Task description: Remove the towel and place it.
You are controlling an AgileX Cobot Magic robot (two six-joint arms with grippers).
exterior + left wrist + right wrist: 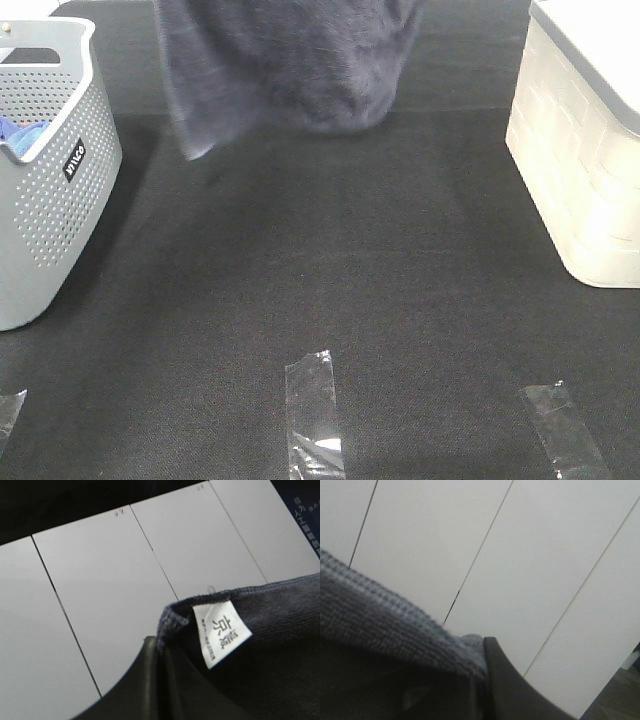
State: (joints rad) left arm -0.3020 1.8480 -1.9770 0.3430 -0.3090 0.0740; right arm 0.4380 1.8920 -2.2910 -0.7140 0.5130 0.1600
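Premises: a staged laboratory test bench, not a home. Evidence: a black cloth-covered table (330,300) with clear tape strips (314,415) along its near edge. A grey laundry basket (50,200) stands at the table's left and a white bin (585,170) at its right. Plain white panels (100,605) show in both wrist views.

Grey-lavender terry towel (290,60) with white care tag (220,632) printed in black characters, pale grey perforated basket (50,200), bright blue cloth (18,132) inside, cream brick-patterned bin (585,170), black tabletop (330,280), clear tape strips (313,415)
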